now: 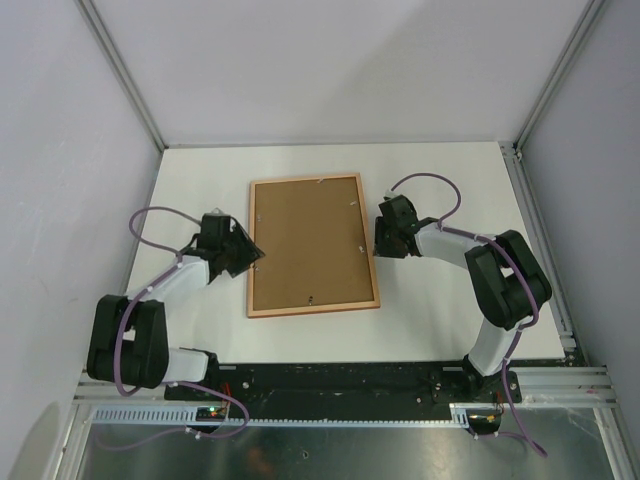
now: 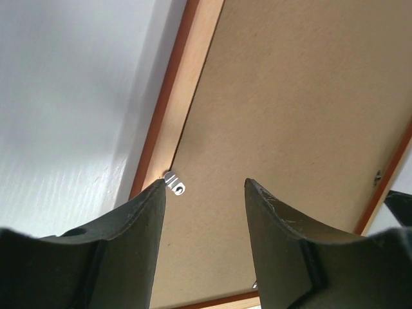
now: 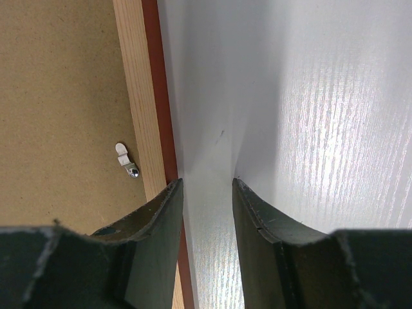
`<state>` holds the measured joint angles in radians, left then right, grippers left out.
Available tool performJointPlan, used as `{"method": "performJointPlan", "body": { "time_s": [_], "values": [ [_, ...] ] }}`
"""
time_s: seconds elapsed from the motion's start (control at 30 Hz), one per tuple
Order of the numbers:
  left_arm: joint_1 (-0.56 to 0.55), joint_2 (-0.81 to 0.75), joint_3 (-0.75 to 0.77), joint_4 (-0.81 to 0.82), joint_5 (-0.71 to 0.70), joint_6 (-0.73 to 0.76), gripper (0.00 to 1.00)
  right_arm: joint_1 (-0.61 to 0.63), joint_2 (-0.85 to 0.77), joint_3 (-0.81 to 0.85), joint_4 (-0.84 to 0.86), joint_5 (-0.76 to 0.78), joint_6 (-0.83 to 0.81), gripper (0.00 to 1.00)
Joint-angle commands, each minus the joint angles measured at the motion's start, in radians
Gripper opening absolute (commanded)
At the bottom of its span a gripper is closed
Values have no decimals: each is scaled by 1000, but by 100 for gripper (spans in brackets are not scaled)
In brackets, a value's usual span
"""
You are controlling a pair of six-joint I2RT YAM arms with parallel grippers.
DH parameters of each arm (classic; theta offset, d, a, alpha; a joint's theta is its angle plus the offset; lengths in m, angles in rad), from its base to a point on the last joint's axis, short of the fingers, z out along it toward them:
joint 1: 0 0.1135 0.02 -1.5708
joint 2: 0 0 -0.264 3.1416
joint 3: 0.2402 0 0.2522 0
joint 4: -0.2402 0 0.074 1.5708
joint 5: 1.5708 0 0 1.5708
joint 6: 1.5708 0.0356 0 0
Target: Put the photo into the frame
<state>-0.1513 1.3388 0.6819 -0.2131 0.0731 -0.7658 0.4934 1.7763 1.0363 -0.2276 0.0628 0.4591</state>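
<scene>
**Top external view.** The frame (image 1: 313, 311) lay flat, back up, about the middle of the white table (image 1: 440, 190), a little toward the left edge. Its long sides ran from the near edge toward the far edge. The brown backing board (image 1: 310, 245) filled the frame inside the pale wood rails. The left arm (image 1: 185, 272) reached in from the near left corner, with its jaws at the frame's left rail. The right arm (image 1: 470, 250) reached in from the near right corner, with its jaws just beside the right rail. From this height the state of either pair of jaws could not be told.

**Left wrist view.** The left jaws stood open and held nothing, their dark fingers (image 2: 138, 244) well apart above the backing board (image 2: 302, 116). One fingertip sat at the frame's pale rail (image 2: 187, 84), right beside a small metal clip (image 2: 175, 185). Whether it touched the clip could not be told. The rail's outer edge was red-orange, with the bare table (image 2: 64, 96) beyond it.

**Right wrist view.** The right jaws were open by a narrow gap with nothing between them. The fingers (image 3: 154, 244) hung over the table (image 3: 290, 96) at the red-orange outer edge of the frame's rail (image 3: 138, 96). Another metal clip (image 3: 126, 159) lay on the backing board (image 3: 58, 96) next to that rail.
</scene>
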Motion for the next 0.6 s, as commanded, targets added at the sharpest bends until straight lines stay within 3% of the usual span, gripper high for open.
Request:
{"method": "performJointPlan", "body": {
  "time_s": [0.0, 0.57],
  "values": [
    [-7, -31, -29, -7, -16, 13, 57, 3, -18, -1, -24, -11, -1, 41],
    [-19, 24, -29, 19, 7, 9, 57, 12, -10, 0, -16, -15, 2, 41]
  ]
}}
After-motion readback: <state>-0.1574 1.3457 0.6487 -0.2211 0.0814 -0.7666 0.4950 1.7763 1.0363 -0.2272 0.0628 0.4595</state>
